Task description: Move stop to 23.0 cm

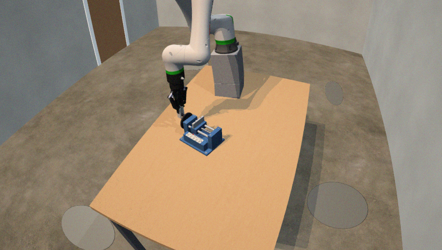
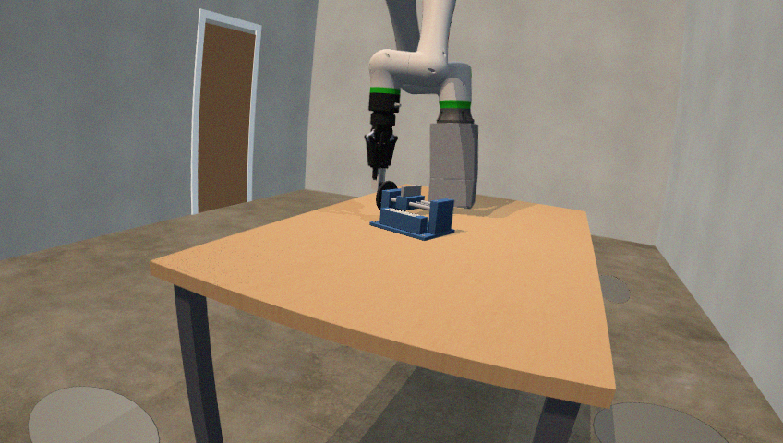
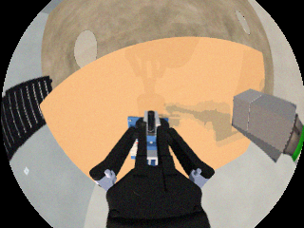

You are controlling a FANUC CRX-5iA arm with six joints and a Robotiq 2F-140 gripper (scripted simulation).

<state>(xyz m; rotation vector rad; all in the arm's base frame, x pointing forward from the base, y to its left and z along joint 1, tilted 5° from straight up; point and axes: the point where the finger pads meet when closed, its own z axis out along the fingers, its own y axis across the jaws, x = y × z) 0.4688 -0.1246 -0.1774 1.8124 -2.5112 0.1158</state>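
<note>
A blue fixture (image 1: 215, 138) (image 2: 440, 217) (image 3: 132, 121) stands on the table. Its stop, a grey upright plate (image 1: 197, 122) (image 2: 411, 190) on a blue carriage, sits on light rods close to the handwheel end. A white scale (image 1: 194, 137) with a small red mark runs along the front; its figures are too small to read. The black handwheel (image 1: 185, 119) (image 2: 386, 188) is on the fixture's left end. My gripper (image 1: 180, 114) (image 2: 379, 184) (image 3: 150, 115) points down at the wheel's outer side, shut on its handle near the upper rim. The fingers largely hide the handle.
The wooden table (image 1: 198, 191) (image 2: 384, 291) (image 3: 95, 104) carries the fixture near its left edge. The grey arm pedestal (image 1: 228, 72) (image 2: 452, 159) (image 3: 261, 116) stands behind the fixture. The fixture's blue end block rises at the end away from the wheel.
</note>
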